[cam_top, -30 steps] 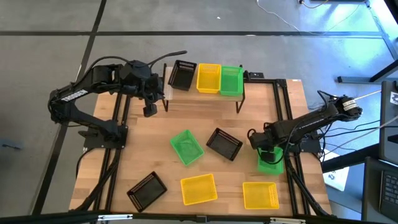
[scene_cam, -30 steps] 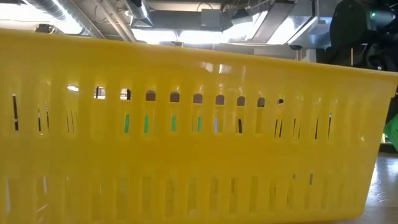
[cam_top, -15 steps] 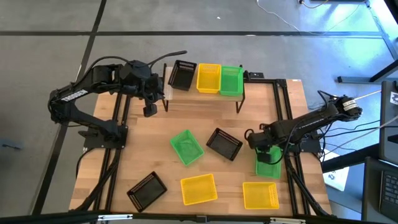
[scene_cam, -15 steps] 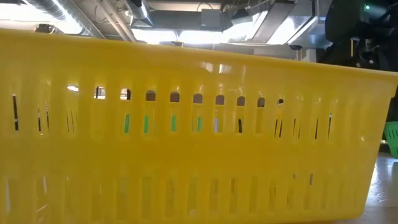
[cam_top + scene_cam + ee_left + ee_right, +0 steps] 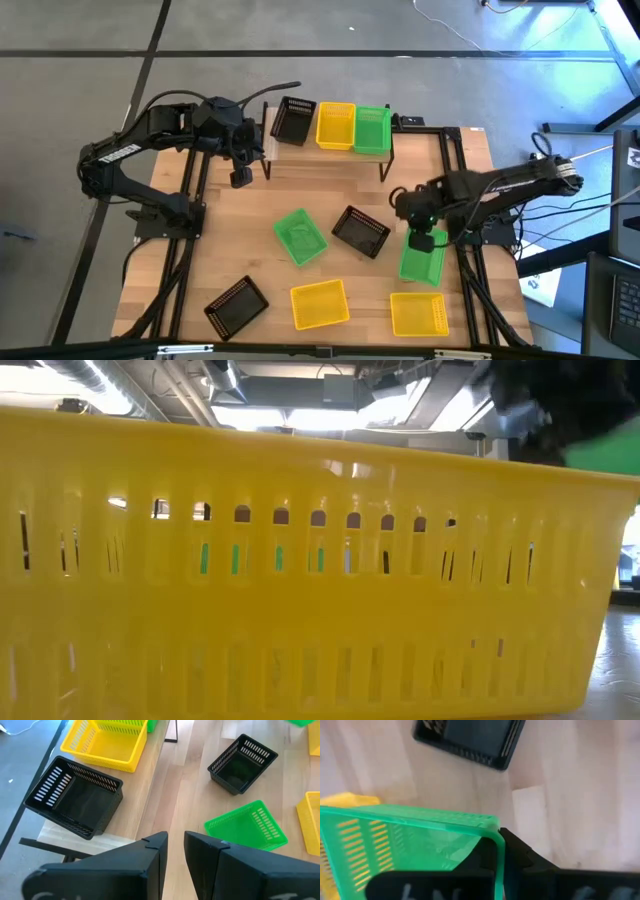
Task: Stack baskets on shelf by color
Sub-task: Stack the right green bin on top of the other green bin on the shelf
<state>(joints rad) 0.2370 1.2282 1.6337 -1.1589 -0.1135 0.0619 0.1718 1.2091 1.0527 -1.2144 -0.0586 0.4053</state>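
My right gripper point(image 5: 421, 238) is shut on a green basket point(image 5: 422, 260) above the table's right side; the basket also shows as green basket point(image 5: 604, 452) and green basket point(image 5: 410, 845). The shelf point(image 5: 268, 150) at the far edge carries a black basket point(image 5: 293, 120), a yellow basket point(image 5: 335, 126) and a green basket point(image 5: 372, 128) side by side on their bottoms. Another green basket point(image 5: 300, 236) and a black basket point(image 5: 360, 231) rest on the table's middle. My left gripper point(image 5: 176, 845) hovers near the shelf's left end, fingers slightly apart, holding nothing. My right gripper pinches the green basket's far end wall at its rim point(image 5: 496, 845), close to a corner, one finger inside the basket and one finger point(image 5: 520, 855) outside. It comes from above. The basket is lifted clear of the table and hangs below the fingers, tilted.
Along the near edge lie a black basket point(image 5: 236, 305), a yellow basket point(image 5: 319, 303) and a second yellow basket point(image 5: 419, 313). A yellow basket point(image 5: 300, 580) fills the low view. Bare table lies between the shelf and the middle baskets.
My right gripper has closed on the green basket, risen and moved slightly toward the table's left. The basket has left the table near the right edge and now hangs clear, tilted.
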